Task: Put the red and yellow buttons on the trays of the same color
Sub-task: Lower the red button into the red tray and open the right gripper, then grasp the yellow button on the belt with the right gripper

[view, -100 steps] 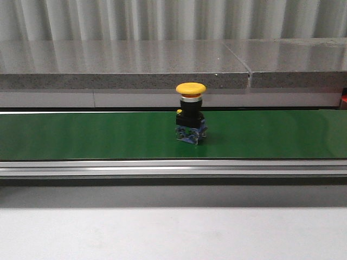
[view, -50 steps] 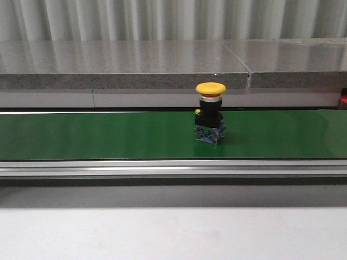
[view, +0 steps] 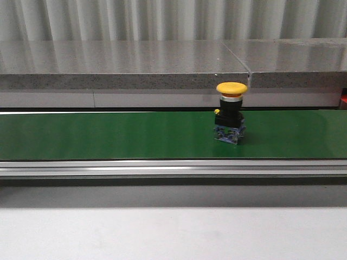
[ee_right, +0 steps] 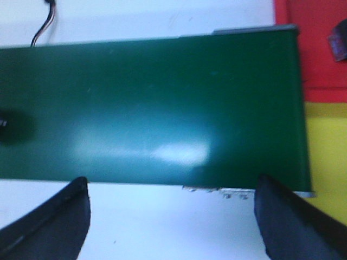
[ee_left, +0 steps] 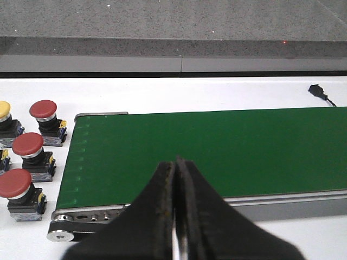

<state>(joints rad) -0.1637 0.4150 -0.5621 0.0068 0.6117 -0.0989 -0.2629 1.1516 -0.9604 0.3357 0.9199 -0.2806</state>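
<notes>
Neither gripper appeared in the front view. On the green belt [view: 108, 135] a yellow button [view: 230, 111] stood upright, its flat yellow cap on a black body and a blue base, right of the belt's middle. Behind the belt ran a grey stone ledge [view: 119, 65]; in front of it lay a metal rail [view: 162, 169] and then the pale tabletop [view: 162, 233].

From the left wrist view, the left gripper [ee_left: 176, 208] had its two dark fingers [ee_left: 157, 216] pressed together with nothing between them, hanging over the near edge of the belt by its end. Beside that end of the belt, on the white tabletop, stood three red buttons: one farthest back [ee_left: 46, 122], one in the middle [ee_left: 31, 156] and one nearest [ee_left: 19, 194]. Another yellow-capped button [ee_left: 5, 123] was cut off by the picture's edge, just beside the farthest red one. A small black plug with a cable [ee_left: 320, 95] lay on the tabletop beyond the belt's far side.

From the right wrist view, the right gripper [ee_right: 172, 214] was spread wide, its fingers [ee_right: 51, 222] well apart and empty, over the belt's near edge. Past the belt's end lay a red tray [ee_right: 320, 59] and, touching it, a yellow tray [ee_right: 325, 157]. A small dark object [ee_right: 337, 47] on the red tray was too blurred to identify. A wire [ee_right: 43, 21] lay on the tabletop beyond the belt.
</notes>
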